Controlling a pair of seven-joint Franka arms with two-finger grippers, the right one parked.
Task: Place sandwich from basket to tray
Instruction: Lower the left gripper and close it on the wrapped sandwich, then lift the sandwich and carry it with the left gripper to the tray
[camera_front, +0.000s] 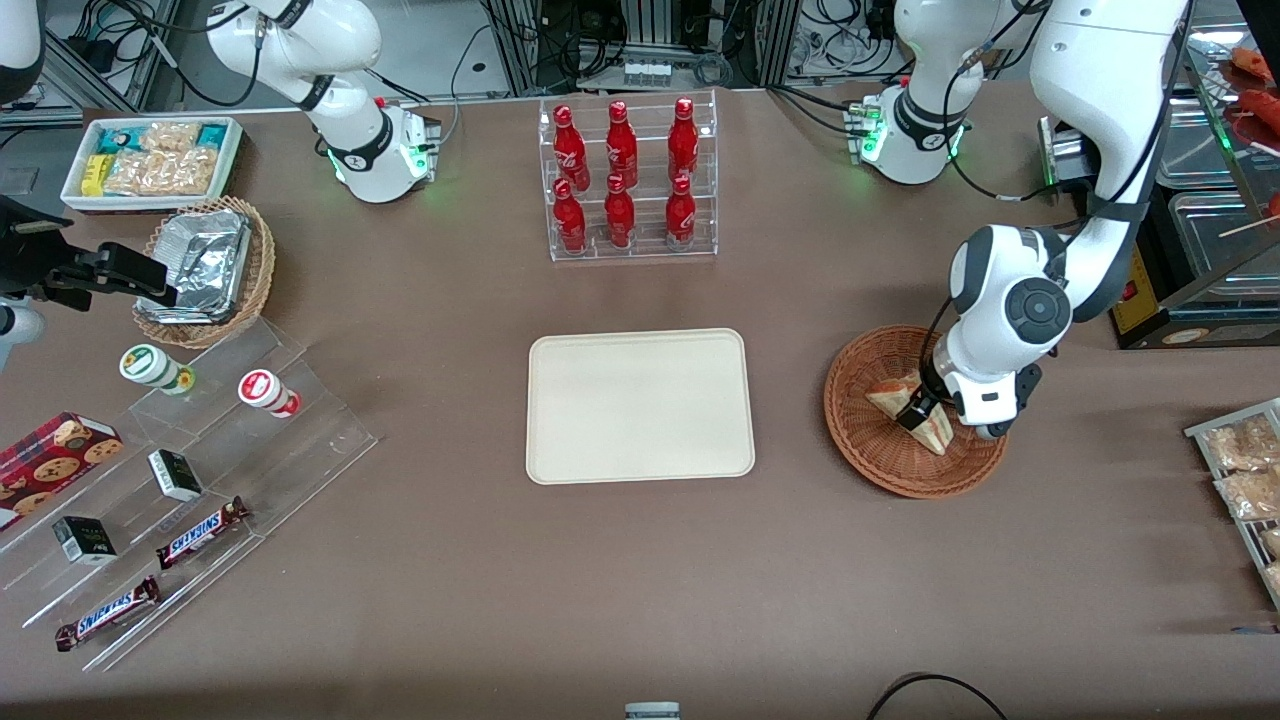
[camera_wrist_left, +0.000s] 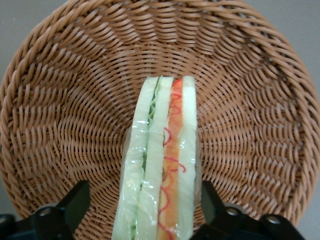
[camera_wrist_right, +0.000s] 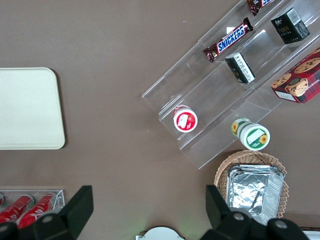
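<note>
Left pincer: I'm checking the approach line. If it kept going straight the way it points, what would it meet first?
The left pincer points down into the basket, fingers open around the sandwich. It would likely meet the sandwich first, then the basket floor.

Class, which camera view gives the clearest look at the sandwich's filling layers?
The left wrist view: the sandwich shows its cut edge between the open gripper fingers. The front view shows only small wedges in the basket; the right wrist view shows none.

sandwich: in basket, w/ your gripper straddling it
tray: beside basket, toward parked arm's end
</note>
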